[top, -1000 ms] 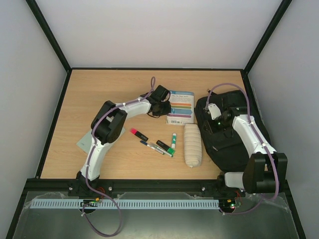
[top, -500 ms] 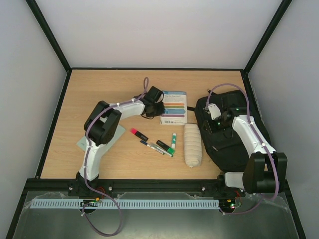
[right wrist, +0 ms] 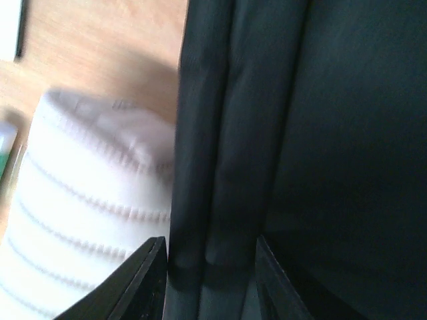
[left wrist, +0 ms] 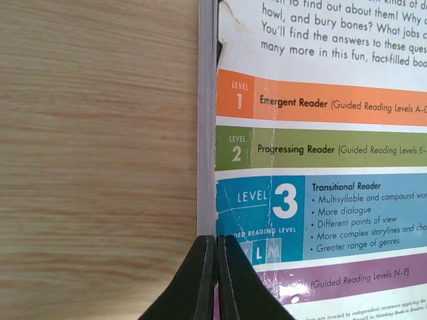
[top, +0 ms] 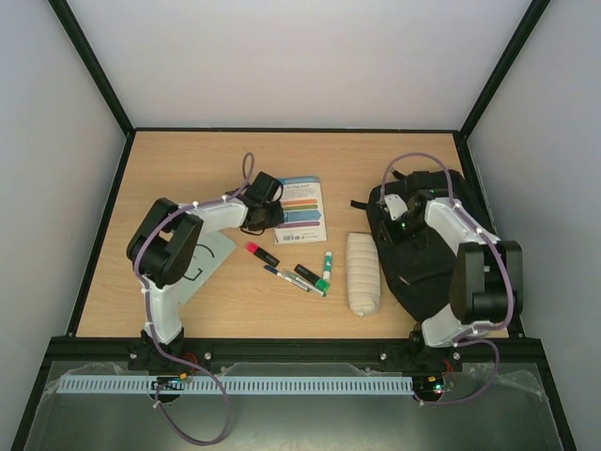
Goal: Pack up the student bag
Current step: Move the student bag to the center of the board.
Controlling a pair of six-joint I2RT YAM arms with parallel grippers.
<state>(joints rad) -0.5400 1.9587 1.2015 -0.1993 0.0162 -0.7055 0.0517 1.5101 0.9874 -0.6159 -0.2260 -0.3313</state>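
Observation:
The student bag [top: 441, 254] is a large black backpack lying at the table's right. My right gripper [top: 401, 222] is at its left edge. In the right wrist view, its jaws [right wrist: 208, 280] are closed on a fold of the black bag fabric [right wrist: 220, 133]. My left gripper [top: 264, 205] is shut on the left edge of a thin reading-level book [top: 302, 199] lying flat on the table. In the left wrist view, the black fingertips [left wrist: 200, 280] meet at the book's spine [left wrist: 320, 167].
A beige ribbed pencil case [top: 362, 274] lies just left of the bag and shows in the right wrist view [right wrist: 87, 200]. A red highlighter [top: 261, 253], dark pens [top: 291, 277] and a green marker [top: 325, 271] lie at the centre. A pale green sheet [top: 214, 252] lies under the left arm.
My left gripper has dragged the book leftwards, away from the bag. My right arm has swung its elbow back, with the gripper staying at the bag's left edge.

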